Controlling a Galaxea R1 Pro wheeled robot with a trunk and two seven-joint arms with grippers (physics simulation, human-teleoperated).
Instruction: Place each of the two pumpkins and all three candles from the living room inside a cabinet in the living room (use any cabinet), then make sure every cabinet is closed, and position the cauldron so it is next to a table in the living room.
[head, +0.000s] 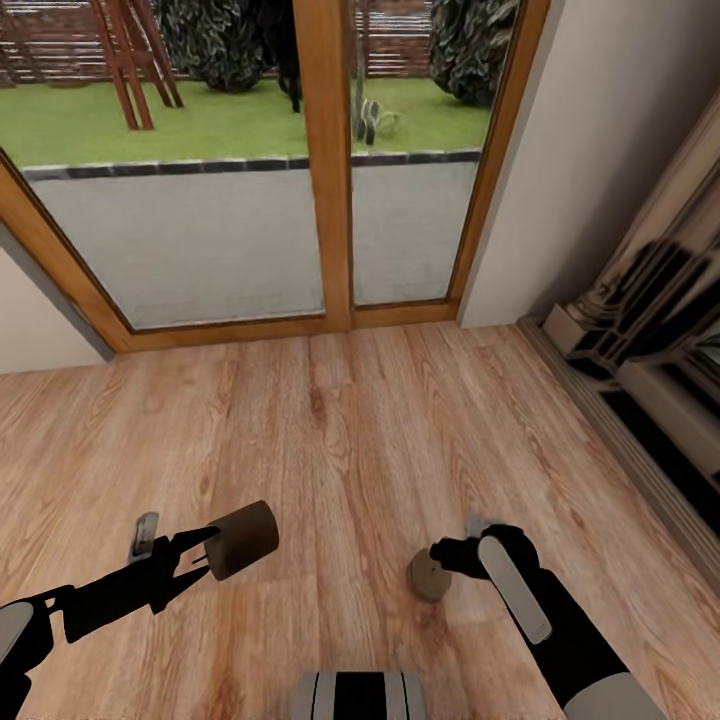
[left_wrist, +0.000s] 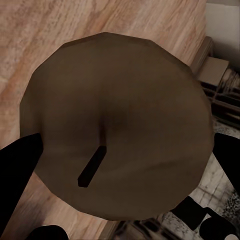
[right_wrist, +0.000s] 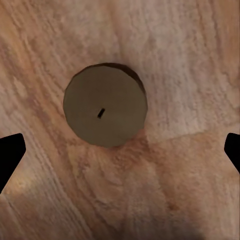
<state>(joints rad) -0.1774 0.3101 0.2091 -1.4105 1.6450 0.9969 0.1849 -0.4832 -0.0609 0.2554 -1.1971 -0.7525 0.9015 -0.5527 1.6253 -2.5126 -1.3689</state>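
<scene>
My left gripper is shut on a brown squat candle, held lying sideways a little above the wooden floor. In the left wrist view the candle's wick end sits between the two dark fingers. A second candle stands upright on the floor, right beside my right gripper. The right wrist view looks straight down on this candle. There the right gripper is open, its fingertips spread wide and apart from the candle. The pumpkins, cauldron, cabinet and table are out of view.
Bare wood floor stretches ahead to a wooden-framed glass door with a garden behind it. A pale wall meets a glossy reflective unit along the right side. My own base shows at the bottom edge.
</scene>
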